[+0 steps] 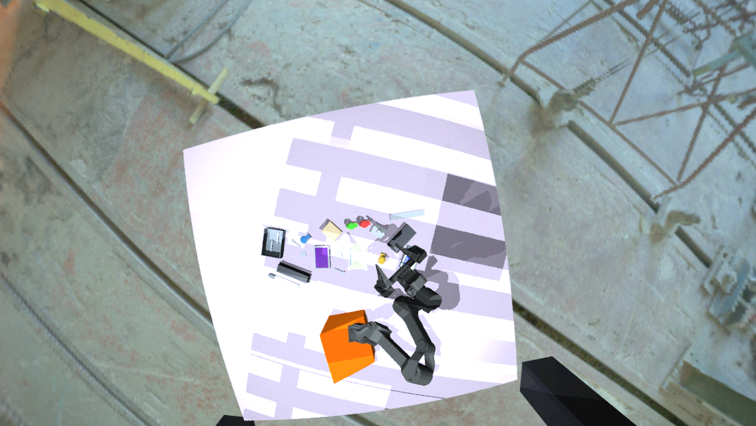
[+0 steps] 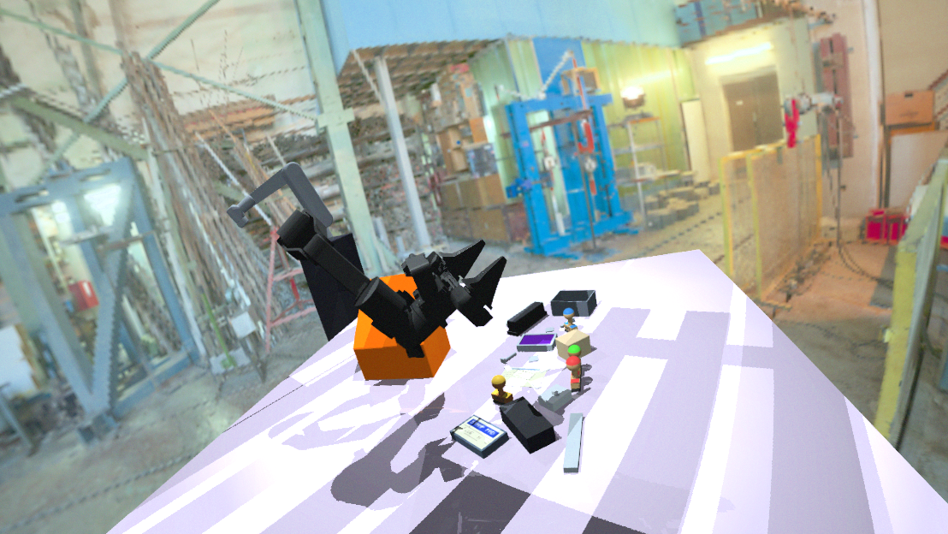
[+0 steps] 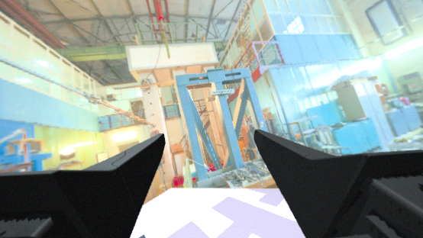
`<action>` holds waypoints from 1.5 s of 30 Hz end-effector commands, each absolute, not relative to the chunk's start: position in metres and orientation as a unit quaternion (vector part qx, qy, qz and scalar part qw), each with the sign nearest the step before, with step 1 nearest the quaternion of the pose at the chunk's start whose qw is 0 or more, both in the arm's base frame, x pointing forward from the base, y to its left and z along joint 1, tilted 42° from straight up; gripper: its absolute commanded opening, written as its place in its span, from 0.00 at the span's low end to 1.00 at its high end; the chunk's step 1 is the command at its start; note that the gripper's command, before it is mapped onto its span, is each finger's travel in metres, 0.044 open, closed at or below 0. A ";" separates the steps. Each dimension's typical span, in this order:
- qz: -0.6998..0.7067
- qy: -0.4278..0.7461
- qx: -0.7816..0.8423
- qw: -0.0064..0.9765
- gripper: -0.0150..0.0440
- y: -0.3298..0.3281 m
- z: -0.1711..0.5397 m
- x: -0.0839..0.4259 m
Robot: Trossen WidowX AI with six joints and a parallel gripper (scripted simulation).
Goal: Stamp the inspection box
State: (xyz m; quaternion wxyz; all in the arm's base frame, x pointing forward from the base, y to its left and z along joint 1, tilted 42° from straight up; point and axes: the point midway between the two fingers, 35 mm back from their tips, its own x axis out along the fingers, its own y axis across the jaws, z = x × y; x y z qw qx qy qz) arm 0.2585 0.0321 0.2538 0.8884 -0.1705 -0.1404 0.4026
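My gripper [image 1: 384, 255] [image 2: 494, 251] [image 3: 210, 136] is open and empty, raised high above the bench and aimed outward. Four knobbed stamps stand on the bench: yellow [image 1: 381, 258] [image 2: 499, 384], red [image 1: 364, 223] [image 2: 573, 364], green [image 1: 351, 225] [image 2: 574, 351] and blue [image 1: 304, 239] [image 2: 568, 312]. Which one reads PASS cannot be told. The purple ink pad [image 1: 322, 257] [image 2: 536, 341] lies open. The pale card [image 1: 357, 257] [image 2: 524, 377] lies between the pad and the yellow stamp; its box and any print are unreadable. None of these shows in the wrist view.
An orange block [image 1: 346, 346] [image 2: 398, 358] is by the arm. A tan block [image 1: 331, 230] [image 2: 570, 344], black block [image 1: 402, 236] [image 2: 527, 424], labelled case [image 2: 478, 436], grey bar [image 1: 406, 214] [image 2: 572, 442], long black holder [image 1: 293, 272] [image 2: 526, 318] and black tray [image 1: 263, 242] surround the stamps.
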 end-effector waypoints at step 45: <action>-0.505 0.409 0.133 0.748 0.62 0.033 0.054 0.386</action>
